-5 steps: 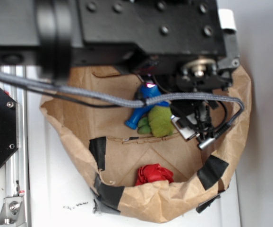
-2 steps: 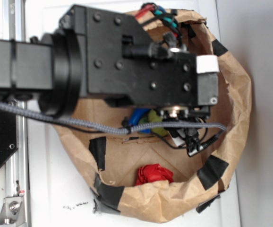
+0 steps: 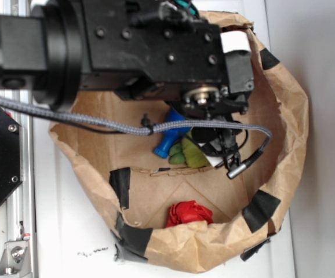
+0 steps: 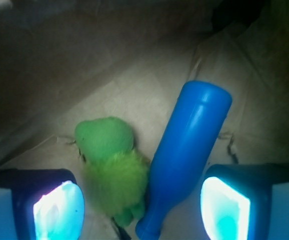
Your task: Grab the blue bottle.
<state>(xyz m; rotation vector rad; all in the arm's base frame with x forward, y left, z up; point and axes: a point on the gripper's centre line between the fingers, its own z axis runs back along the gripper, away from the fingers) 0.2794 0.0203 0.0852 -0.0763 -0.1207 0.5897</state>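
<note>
In the wrist view your gripper is hanging with its jaws spread apart, one glowing pad at the lower left of the frame and the other at the lower right, and nothing is being gripped between them. The blue bottle is lying tilted on the brown paper in the centre right of that view, its wide base pointing toward the upper right and its narrow flared tip pointing down toward the bottom centre, between the two pads but not touching either. The fuzzy green plush toy is lying just beside the bottle on its left. In the exterior view the black arm is covering the upper part of the frame, and you are seeing the bottle's neck and much of its body poking out beneath it inside the brown paper bag, with the red ruffled lump sitting well apart near the bag's lower rim.
</note>
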